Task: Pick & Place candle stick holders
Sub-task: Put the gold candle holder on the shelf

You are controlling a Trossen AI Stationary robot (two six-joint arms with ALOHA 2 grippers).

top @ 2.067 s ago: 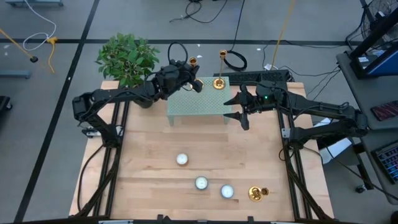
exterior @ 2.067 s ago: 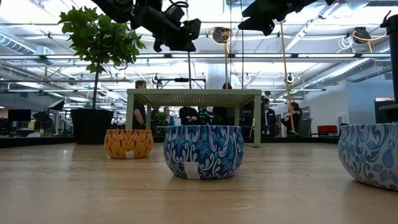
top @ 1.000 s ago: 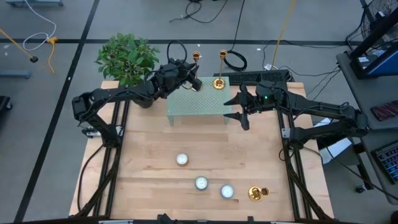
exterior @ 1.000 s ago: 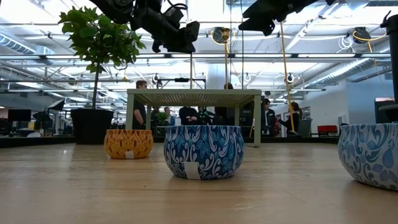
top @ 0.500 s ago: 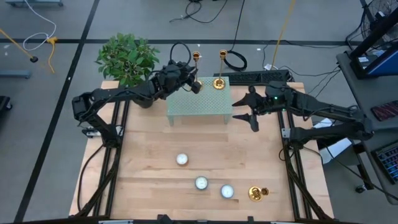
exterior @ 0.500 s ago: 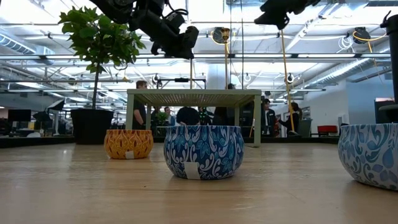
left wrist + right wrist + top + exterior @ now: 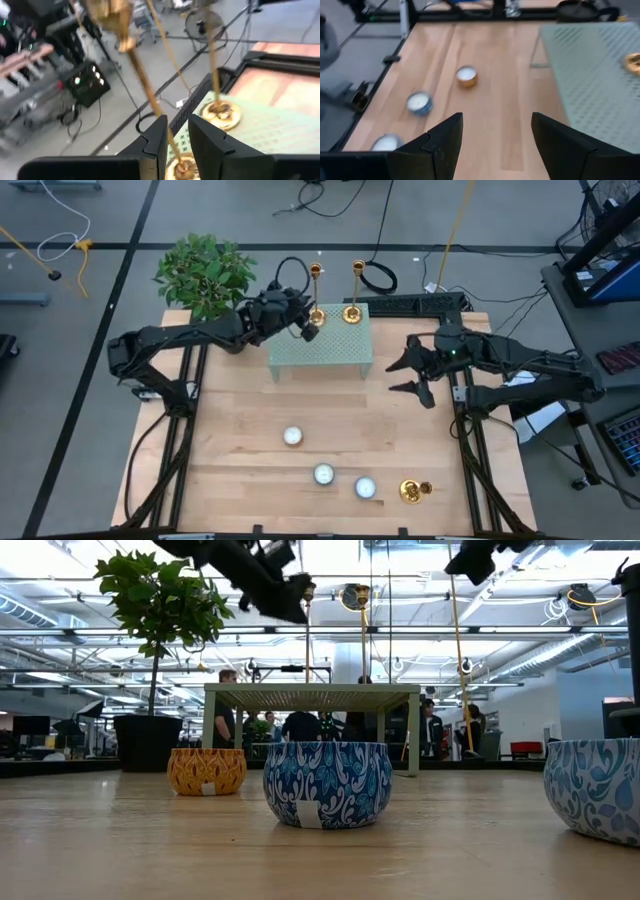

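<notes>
On perforated green stand [image 7: 320, 345], left pincer [image 7: 311, 323] has just released slim brass candlestick [image 7: 315, 292]

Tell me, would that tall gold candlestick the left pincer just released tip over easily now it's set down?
Probably. The candlestick the left pincer just released has a long thin stem over a small round base, so a nudge could topple it. It looks like stiff, shiny metal, likely slippery. Its neighbour stands upright on the green stand, so it can balance.

Bright, even overhead light floods the pale wooden table [image 7: 250, 480]; ceiling strip lights glare at 12 o'clock in the low view; wrist views blur softly.
</notes>
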